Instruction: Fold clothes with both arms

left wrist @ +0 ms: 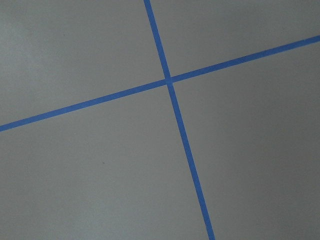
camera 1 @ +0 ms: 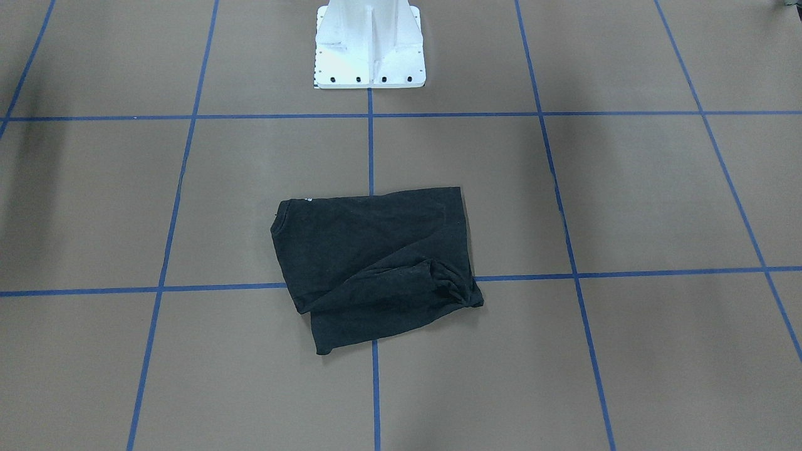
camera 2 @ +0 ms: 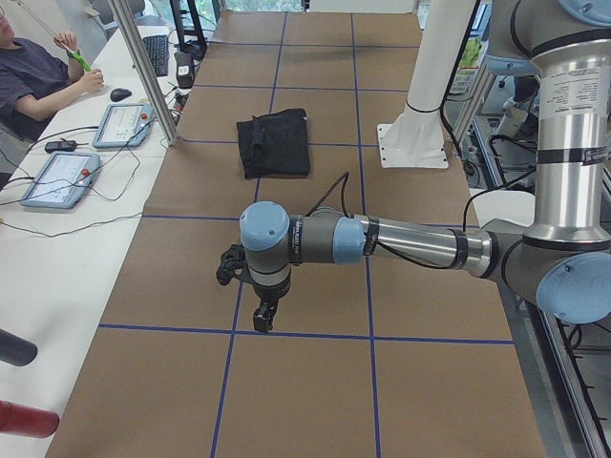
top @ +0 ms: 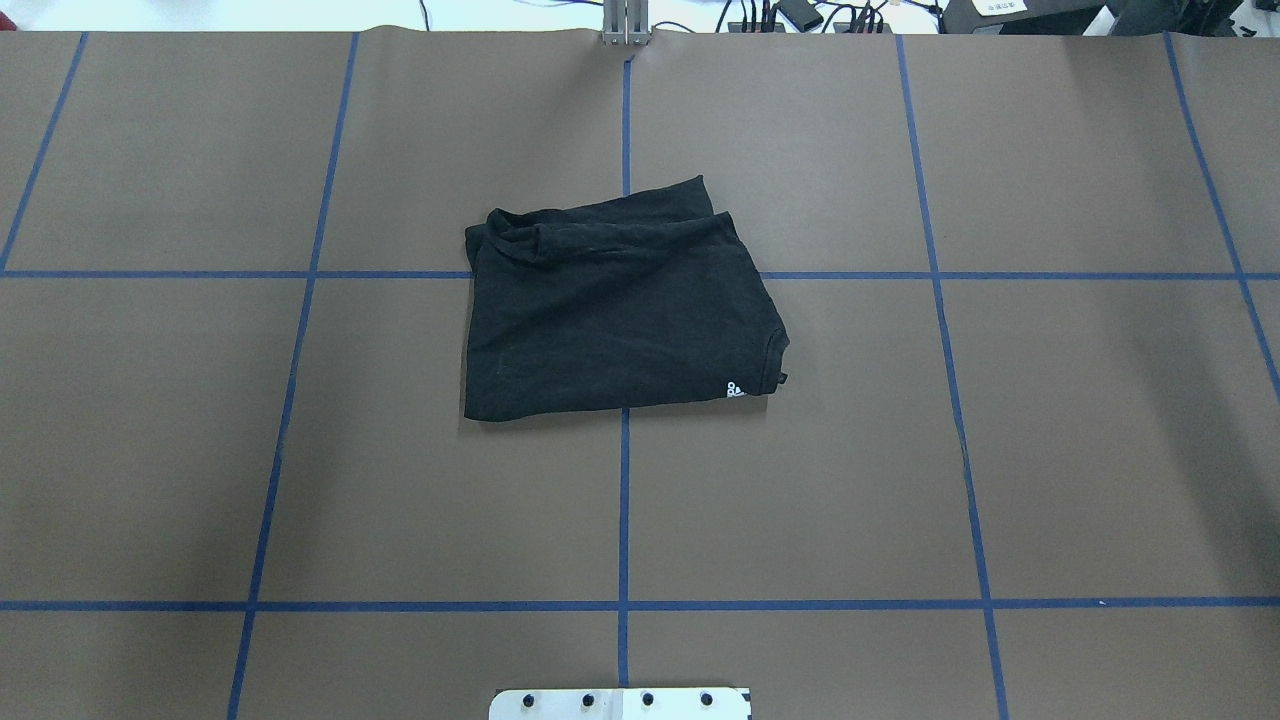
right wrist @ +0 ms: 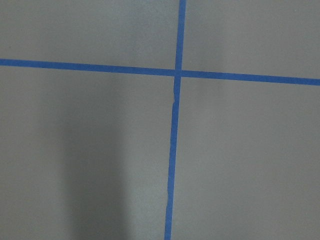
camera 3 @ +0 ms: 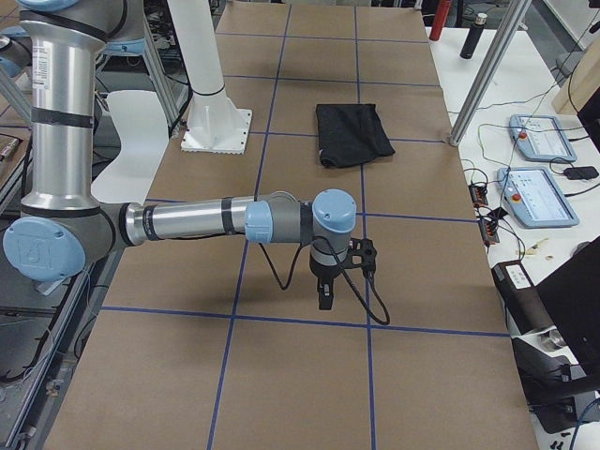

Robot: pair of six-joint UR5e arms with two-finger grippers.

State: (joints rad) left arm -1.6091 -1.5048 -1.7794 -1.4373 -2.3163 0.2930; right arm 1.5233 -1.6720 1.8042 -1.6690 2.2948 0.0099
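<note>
Well apart from the left gripper [camera 2: 265, 315] and the right gripper [camera 3: 324, 298], between the two: black T-shirt [top: 620, 310], folded to a rough rectangle, flat on the brown table [top: 1100, 450], near the white pedestal [camera 1: 369, 44]. Cannot tell how wide either gripper stands. Both pointing down by blue tape lines [left wrist: 170, 80].

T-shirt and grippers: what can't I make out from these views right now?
T-shirt logo: hidden by the fold; only a white speck shows overhead.
Left gripper: seen only small in the exterior left view; open or shut unclear.
Right gripper: same, exterior right view only.
Wrist views: bare table only.
</note>
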